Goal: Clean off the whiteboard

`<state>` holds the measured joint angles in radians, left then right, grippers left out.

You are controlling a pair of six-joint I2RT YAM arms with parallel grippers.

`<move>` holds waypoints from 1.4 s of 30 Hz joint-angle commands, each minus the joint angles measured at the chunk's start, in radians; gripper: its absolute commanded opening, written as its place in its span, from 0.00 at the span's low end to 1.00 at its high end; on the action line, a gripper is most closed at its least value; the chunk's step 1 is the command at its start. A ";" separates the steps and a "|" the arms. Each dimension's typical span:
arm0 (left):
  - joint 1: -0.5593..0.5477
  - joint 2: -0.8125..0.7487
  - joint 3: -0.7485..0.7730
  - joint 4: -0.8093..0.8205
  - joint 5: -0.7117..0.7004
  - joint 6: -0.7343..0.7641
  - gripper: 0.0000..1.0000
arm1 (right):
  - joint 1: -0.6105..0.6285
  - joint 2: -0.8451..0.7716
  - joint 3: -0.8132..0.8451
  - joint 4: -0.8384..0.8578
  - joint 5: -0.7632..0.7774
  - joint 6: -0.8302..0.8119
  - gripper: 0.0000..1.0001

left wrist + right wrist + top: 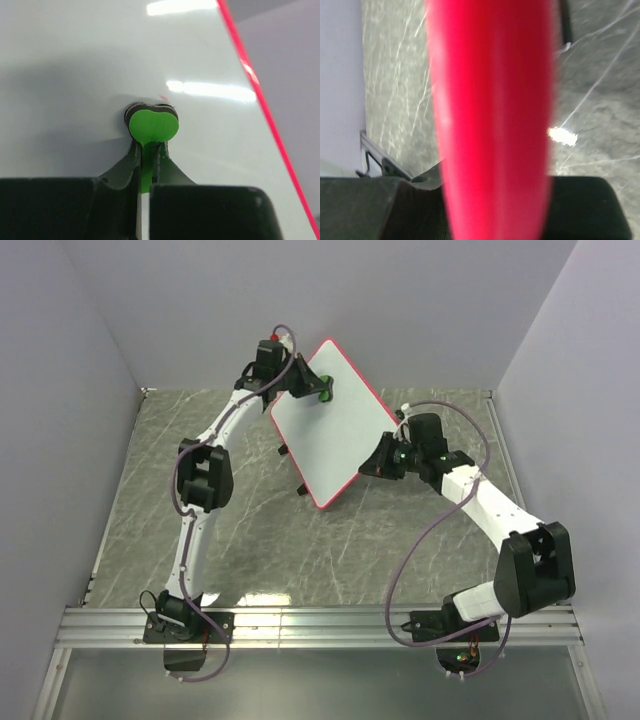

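Observation:
The whiteboard [335, 425] is held tilted above the table, its white face toward the camera, red-pink rim all round; no scribble shows on it. My right gripper [378, 462] is shut on its right edge; in the right wrist view the red rim [490, 115] fills the space between the jaws. My left gripper [318, 390] is shut on a small green eraser [324, 392] and presses it on the board's upper left face. In the left wrist view the green eraser [152, 126] sits at my fingertips against the white board [75, 65].
The grey marbled table [250, 540] lies below, with lavender walls behind and at both sides. A metal rail [320, 625] runs along the near edge by the arm bases. The board's black feet [302, 490] stick out at its lower left.

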<state>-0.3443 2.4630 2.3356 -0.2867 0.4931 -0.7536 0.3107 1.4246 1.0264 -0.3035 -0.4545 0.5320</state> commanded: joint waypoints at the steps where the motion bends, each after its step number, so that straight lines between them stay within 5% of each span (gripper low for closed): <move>1: 0.017 0.082 -0.016 -0.020 -0.074 -0.003 0.00 | 0.133 0.008 -0.042 -0.378 -0.118 -0.282 0.00; 13: 0.038 0.110 0.004 0.067 0.018 -0.023 0.00 | 0.258 0.030 -0.038 -0.418 -0.072 -0.238 0.00; 23: 0.041 -0.048 -0.274 0.038 0.001 0.074 0.00 | 0.265 0.008 0.061 -0.385 0.011 -0.161 0.00; 26: 0.059 -0.078 -0.357 0.031 0.004 0.086 0.00 | 0.265 0.040 0.131 -0.388 0.014 -0.153 0.17; 27: 0.070 -0.091 -0.387 0.021 0.005 0.092 0.00 | 0.265 0.062 0.150 -0.391 0.017 -0.153 0.32; 30: 0.088 -0.113 -0.433 0.003 0.002 0.106 0.00 | 0.265 0.095 0.218 -0.394 0.027 -0.156 0.42; 42: 0.139 -0.141 -0.443 -0.031 0.004 0.119 0.00 | 0.263 0.097 0.347 -0.398 -0.001 -0.133 0.55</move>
<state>-0.2184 2.3402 1.8957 -0.1837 0.4938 -0.6910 0.5735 1.5524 1.3315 -0.7166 -0.4534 0.3893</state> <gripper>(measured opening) 0.069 0.544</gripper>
